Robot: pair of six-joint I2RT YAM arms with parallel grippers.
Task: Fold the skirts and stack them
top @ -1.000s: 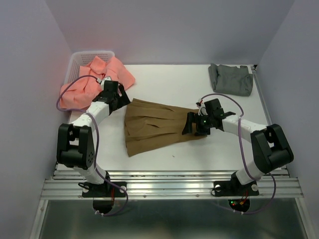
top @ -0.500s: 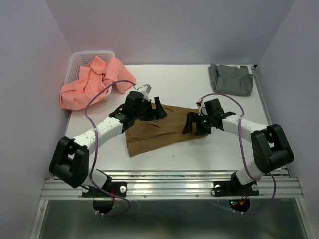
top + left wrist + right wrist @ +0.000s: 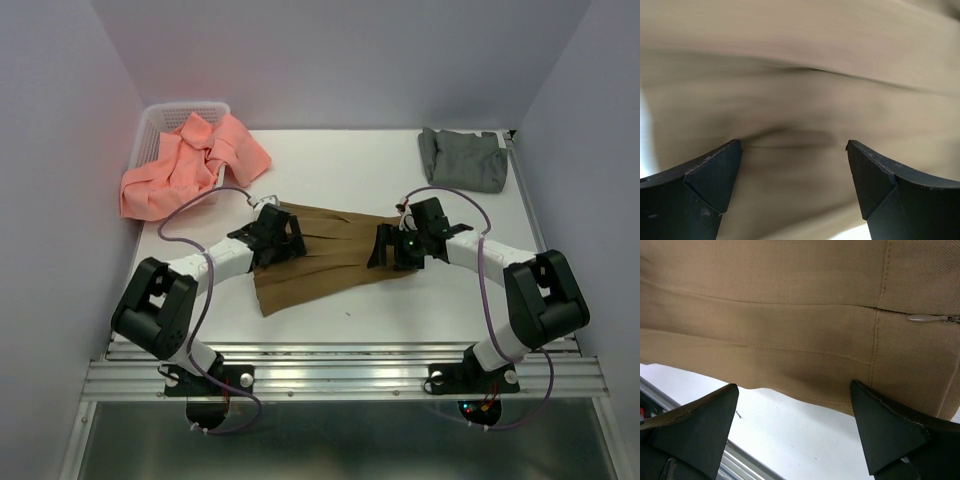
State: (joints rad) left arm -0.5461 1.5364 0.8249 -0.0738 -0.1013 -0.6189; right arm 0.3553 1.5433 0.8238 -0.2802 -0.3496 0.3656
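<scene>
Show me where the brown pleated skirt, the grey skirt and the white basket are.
brown pleated skirt [image 3: 325, 265], top external view, middle of its pleated panel.
grey skirt [image 3: 462, 160], top external view, middle of the cloth.
white basket [image 3: 185, 105], top external view, on its far rim.

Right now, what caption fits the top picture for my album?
Left tool and right tool open over the brown skirt; pink skirt at the basket, grey skirt far right.
</scene>
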